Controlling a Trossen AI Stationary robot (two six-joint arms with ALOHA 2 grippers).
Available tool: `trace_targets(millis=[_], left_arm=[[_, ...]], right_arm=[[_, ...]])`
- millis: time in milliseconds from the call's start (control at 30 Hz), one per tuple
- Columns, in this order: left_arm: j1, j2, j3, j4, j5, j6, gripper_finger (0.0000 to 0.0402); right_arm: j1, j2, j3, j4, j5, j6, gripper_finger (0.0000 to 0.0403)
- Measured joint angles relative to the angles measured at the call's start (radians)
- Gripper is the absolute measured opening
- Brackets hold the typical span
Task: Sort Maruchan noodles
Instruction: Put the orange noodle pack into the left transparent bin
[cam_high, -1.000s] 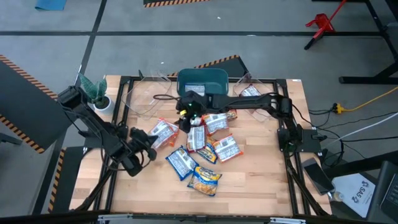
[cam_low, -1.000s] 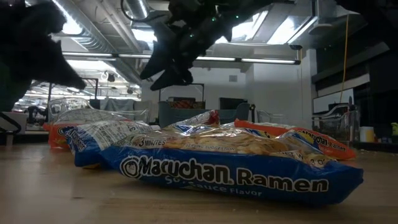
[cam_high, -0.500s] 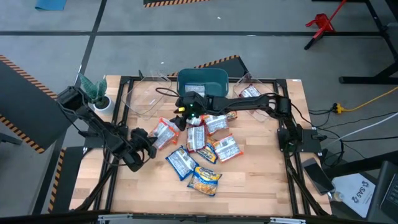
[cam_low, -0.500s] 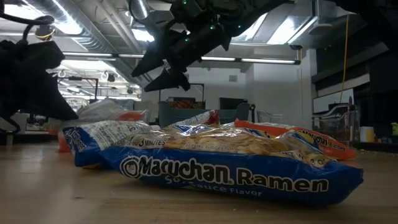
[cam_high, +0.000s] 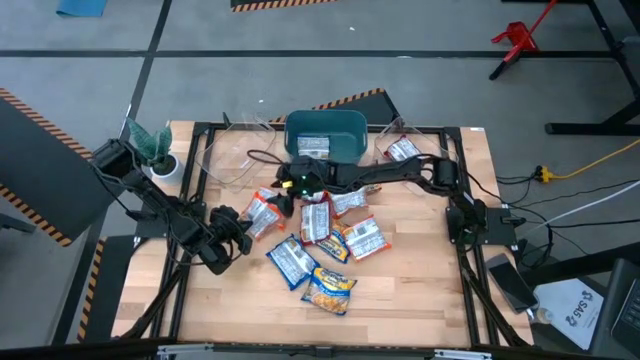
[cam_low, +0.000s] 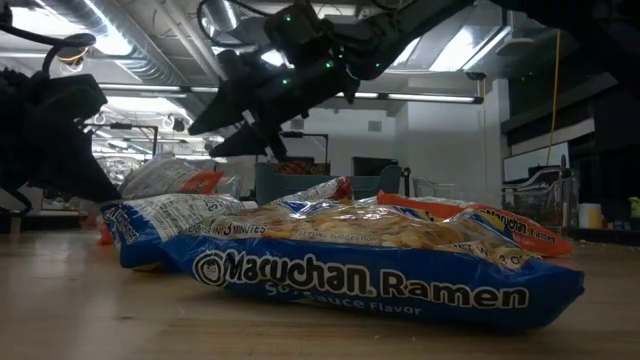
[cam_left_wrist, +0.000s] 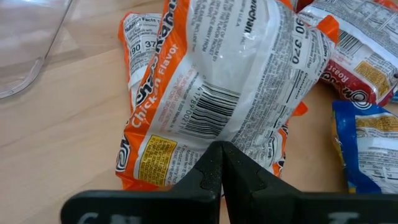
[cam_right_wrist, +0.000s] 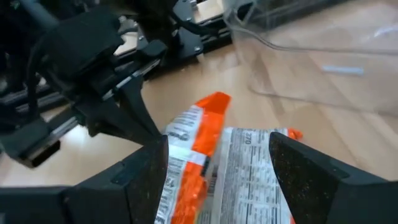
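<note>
Left end effector (cam_high: 243, 226) is clamped shut on the edge of an orange Chicken Flavor packet (cam_high: 262, 212), and you can see it really well in the left wrist view: both fingers pinched together right on the packet's (cam_left_wrist: 217, 93) seam with the barcode side facing up. Compared with a second ago the packet has tipped up off the tabletop (cam_high: 420, 290); in the low view its far end (cam_low: 170, 178) now pokes up higher behind the big blue soy sauce packet (cam_low: 380, 260), where before it was lying flatter.

Right end effector (cam_high: 288, 196) has also moved. It was hanging over the middle of the pile and has slid toward the left arm's side, so now it sits right above the same orange packet. In the right wrist view the fingers are spread wide with the packet (cam_right_wrist: 205, 155) showing between them, so it's open and not holding anything.

My read: this looks like either a handoff or the right arm coming in to help with that packet, so the sort is still early. Most of the rest of the noodle packets (cam_high: 330, 240) are still heaped mid-table in front of the teal bin (cam_high: 325, 135), with one packet inside the bin and one in the clear container to its right.
</note>
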Motion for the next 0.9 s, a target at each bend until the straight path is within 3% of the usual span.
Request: trace_targets(millis=[433,900], left_arm=[[0.0,0.0,0.0,-0.001,0.0,0.0,0.0],[0.016,0.0,0.0,0.0,0.0,0.005,0.0]], right_arm=[[0.013,0.07,0.0,0.097,0.03,-0.012,0.0264],[0.014,0.137,0.001,0.117,-0.071,0.049,0.0278]])
